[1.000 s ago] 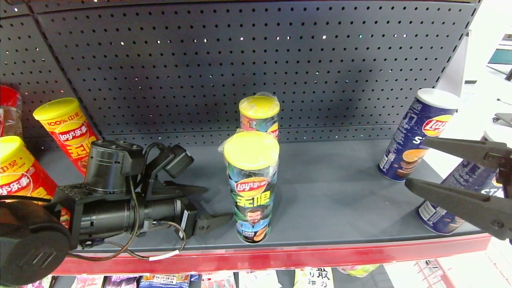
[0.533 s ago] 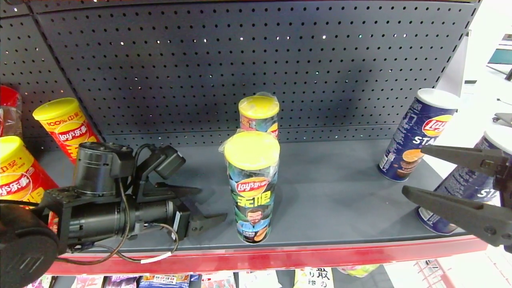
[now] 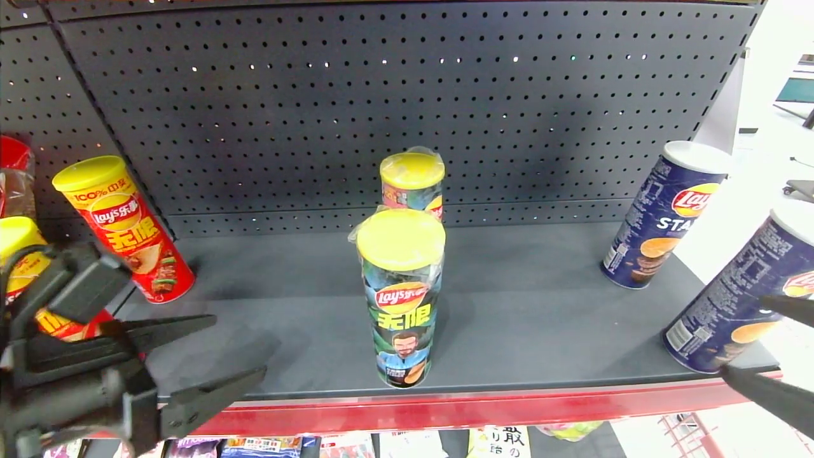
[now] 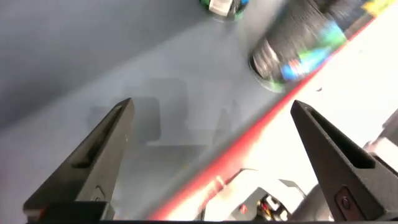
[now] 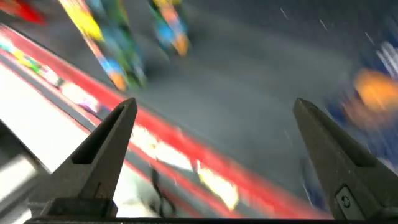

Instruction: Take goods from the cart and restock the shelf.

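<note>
A green chips can with a yellow lid stands upright near the front of the grey shelf, with a second such can behind it. My left gripper is open and empty at the shelf's front edge, well left of the green can. Low at the right, my right gripper is open and empty in front of a blue can. The left wrist view looks between open fingers at the shelf and the blurred green can. The right wrist view has open fingers over the shelf edge.
Two red cans stand at the shelf's left, and another blue can stands at the back right. A perforated panel closes the back. The red lip runs along the front, with goods on a lower shelf beneath.
Both arms have drawn back from the shelf. The left gripper moved left and up, away from the green can. The right gripper dropped low to the right, uncovering the front blue can.
</note>
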Controlling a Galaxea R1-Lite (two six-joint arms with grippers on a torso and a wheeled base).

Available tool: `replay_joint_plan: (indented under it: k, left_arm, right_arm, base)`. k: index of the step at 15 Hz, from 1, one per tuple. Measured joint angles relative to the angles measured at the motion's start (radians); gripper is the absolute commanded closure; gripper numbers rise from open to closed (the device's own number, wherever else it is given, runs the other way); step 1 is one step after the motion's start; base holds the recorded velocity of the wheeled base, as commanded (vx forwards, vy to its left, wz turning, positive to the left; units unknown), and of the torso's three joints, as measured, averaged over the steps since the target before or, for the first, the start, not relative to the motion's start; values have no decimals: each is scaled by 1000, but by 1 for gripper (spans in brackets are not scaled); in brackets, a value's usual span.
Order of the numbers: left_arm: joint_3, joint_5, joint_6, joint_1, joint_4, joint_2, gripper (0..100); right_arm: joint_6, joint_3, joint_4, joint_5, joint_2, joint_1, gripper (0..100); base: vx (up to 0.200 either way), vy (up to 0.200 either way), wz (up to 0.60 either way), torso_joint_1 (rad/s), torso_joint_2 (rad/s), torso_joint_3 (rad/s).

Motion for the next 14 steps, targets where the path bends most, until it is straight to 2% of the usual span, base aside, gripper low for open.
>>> replay_joint_plan:
  k: [2,3,5,6,7,8,9,10,11,12,14]
  left_arm:
    - [-3,44,-9,32,233,-232,0]
    - [-14,74,-13,52,384,-362,0]
    - [-48,149,-21,88,731,-586,0]
    - [-71,213,-27,103,883,-693,0]
    - [-83,287,-33,117,969,-778,0]
    - [-79,359,-49,130,996,-847,0]
    - [-54,405,-90,141,970,-899,0]
    - [-35,422,-112,147,942,-932,0]
    - [-5,426,-123,150,854,-954,0]
    - [58,429,-130,153,698,-970,0]
    - [247,430,-116,153,363,-987,0]
  right_arm:
    - [2,-19,206,-87,-146,-44,0]
    - [3,-29,301,-131,-222,-92,0]
    - [3,-48,403,-167,-323,-206,0]
    - [2,-51,431,-172,-356,-296,0]
    - [0,-52,449,-175,-378,-379,0]
    - [-2,-39,460,-175,-395,-451,0]
    - [-6,-4,466,-168,-417,-501,0]
    - [-16,33,465,-157,-440,-526,0]
    - [-29,75,450,-135,-473,-536,0]
    - [-48,127,429,-111,-525,-540,0]
    - [-85,258,341,-112,-636,-539,0]
  base:
    - [0,0,0,0,0,0]
    - [0,0,0,0,0,0]
    - [0,0,0,0,0,0]
    - [0,0,0,0,0,0]
    - [0,0,0,0,0,0]
    - [0,0,0,0,0,0]
    - [0,0,0,0,0,0]
    - [0,0,0,0,0,0]
    - [0,0,0,0,0,0]
    - [0,0,0,0,0,0]
    - [0,0,0,0,0,0]
